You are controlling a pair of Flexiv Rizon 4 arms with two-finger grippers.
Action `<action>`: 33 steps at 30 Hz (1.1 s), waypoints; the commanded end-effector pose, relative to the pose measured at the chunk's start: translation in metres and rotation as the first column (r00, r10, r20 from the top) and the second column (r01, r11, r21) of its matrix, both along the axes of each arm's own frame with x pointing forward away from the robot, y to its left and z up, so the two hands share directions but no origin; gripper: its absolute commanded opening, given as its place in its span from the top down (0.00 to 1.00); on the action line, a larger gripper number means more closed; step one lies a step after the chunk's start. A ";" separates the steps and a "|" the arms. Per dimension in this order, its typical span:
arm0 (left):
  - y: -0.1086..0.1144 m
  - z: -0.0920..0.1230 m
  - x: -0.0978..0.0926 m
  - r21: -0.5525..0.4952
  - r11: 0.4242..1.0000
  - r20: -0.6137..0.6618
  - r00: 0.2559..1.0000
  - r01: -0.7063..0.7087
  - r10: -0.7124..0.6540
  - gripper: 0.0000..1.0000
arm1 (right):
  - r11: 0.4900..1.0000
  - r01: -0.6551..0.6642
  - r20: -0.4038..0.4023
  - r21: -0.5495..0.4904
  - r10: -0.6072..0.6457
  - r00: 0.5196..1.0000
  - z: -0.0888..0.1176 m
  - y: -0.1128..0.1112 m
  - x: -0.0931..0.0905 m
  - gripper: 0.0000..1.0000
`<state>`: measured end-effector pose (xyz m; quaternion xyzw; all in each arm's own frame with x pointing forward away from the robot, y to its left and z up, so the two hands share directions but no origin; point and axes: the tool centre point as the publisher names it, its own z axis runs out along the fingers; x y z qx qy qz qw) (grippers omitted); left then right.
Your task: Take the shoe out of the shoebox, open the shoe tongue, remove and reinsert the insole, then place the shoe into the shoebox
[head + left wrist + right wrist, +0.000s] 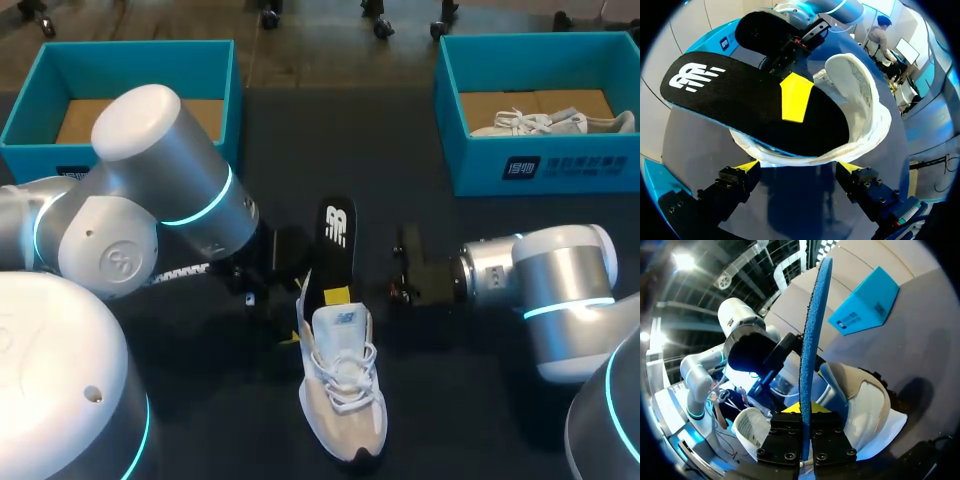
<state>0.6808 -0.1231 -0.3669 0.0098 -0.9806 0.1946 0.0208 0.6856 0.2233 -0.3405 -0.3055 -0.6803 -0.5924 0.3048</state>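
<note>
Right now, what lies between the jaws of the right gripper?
The black insole, edge-on, gripped from both sides by the right gripper; the right wrist view shows this.

A white logo (337, 226) marks the insole (335, 265); unreadable white print (567, 165) fronts the right shoebox (478, 172).

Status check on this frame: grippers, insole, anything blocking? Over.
Copy: right gripper shut on insole; left gripper open at the heel of the shoe. One insole end over the shoe's opening, rest sticking out. No obstruction seen.
</note>
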 end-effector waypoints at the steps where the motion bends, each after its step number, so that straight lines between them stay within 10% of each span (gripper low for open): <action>1: 0.000 0.000 -0.001 0.001 1.000 0.002 1.000 -0.001 0.001 0.00 | 1.000 -0.021 -0.008 0.013 0.021 1.000 -0.008 0.002 -0.004 1.00; 6: 0.000 0.000 -0.001 0.001 1.000 0.002 1.000 -0.001 0.001 0.00 | 0.999 -0.038 0.001 0.027 0.038 0.999 -0.004 0.004 -0.006 0.99; 8: 0.000 0.000 -0.001 0.001 1.000 0.002 1.000 -0.001 0.001 0.00 | 0.999 -0.040 0.011 0.025 0.040 0.999 0.000 0.004 -0.005 0.78; 14: 0.000 0.000 -0.001 0.001 1.000 0.002 1.000 -0.001 0.001 0.00 | 0.999 -0.052 0.048 0.010 0.051 0.998 0.013 0.007 -0.003 0.69; 33: 0.000 0.000 -0.001 0.001 1.000 0.002 1.000 -0.001 0.001 0.00 | 0.998 -0.058 0.085 0.027 0.055 0.995 0.032 0.009 0.027 0.85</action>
